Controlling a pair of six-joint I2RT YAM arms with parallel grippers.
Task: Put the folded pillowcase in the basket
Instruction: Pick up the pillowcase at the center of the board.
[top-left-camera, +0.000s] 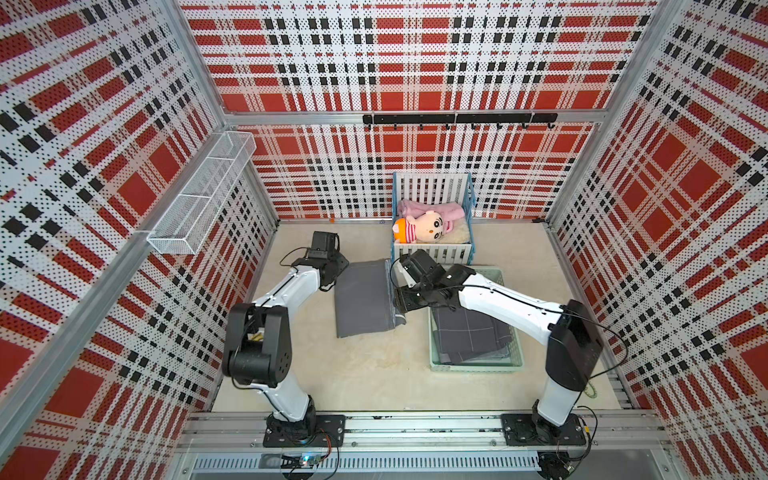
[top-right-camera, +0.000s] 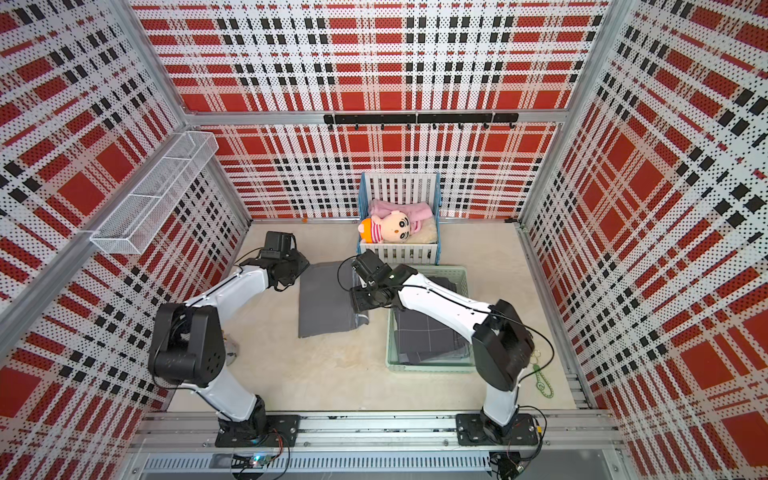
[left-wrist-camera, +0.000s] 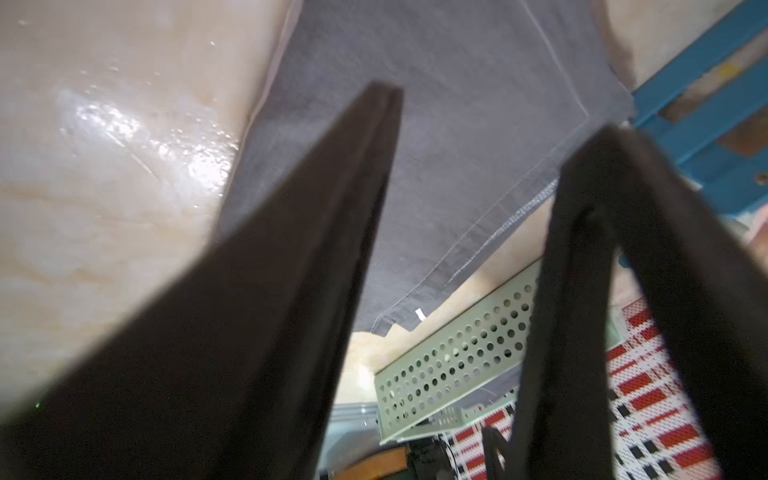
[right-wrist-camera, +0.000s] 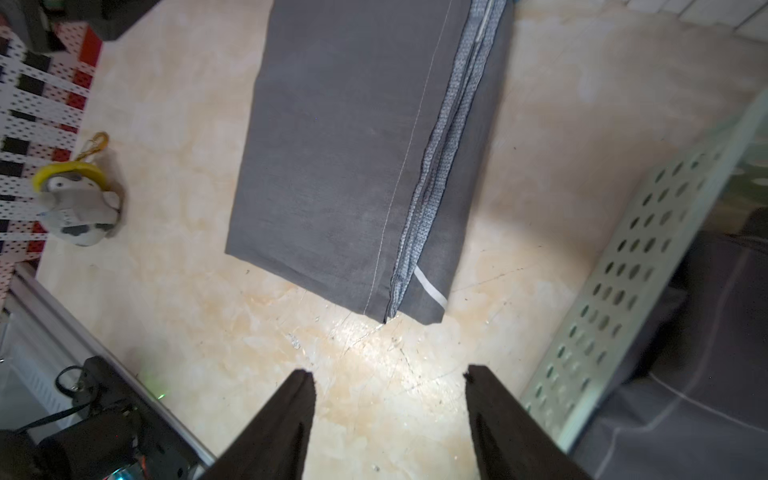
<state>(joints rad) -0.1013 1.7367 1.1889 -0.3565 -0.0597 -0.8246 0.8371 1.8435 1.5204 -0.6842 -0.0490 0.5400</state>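
- Pillowcase (top-left-camera: 363, 297): grey, folded to a flat oblong. It lies on the bench (top-left-camera: 374, 374) about midway across, outside the basket.
- Its long axis runs from the far edge toward the near edge. The stitched hems are stacked along its right long side.
- Basket (top-left-camera: 476, 368): just beside the pillowcase on its right, with a strip of bare bench between. Their long axes are parallel. It already holds dark folded cloth (top-left-camera: 469, 336) with pale lines.
- Right gripper (right-wrist-camera: 388, 370): jaws apart, nothing between them. It hangs by the pillowcase's near right corner, on the basket side. In the wrist view the cloth lies ahead of the fingertips.
- Left gripper (left-wrist-camera: 498, 108): jaws apart, empty, at the far left corner. The pillowcase spreads beyond its fingers toward the basket.
- Judgement: neither gripper has a hold, so the transfer is not yet done.
- The move looks like a short shift rightward, across the long axis. The right arm is nearer the basket.
- Risk: lifting by one corner would likely let the fold fall open.
- Crib (top-left-camera: 432, 187): at the far edge, just behind the basket, with a doll (top-left-camera: 419, 228) inside.
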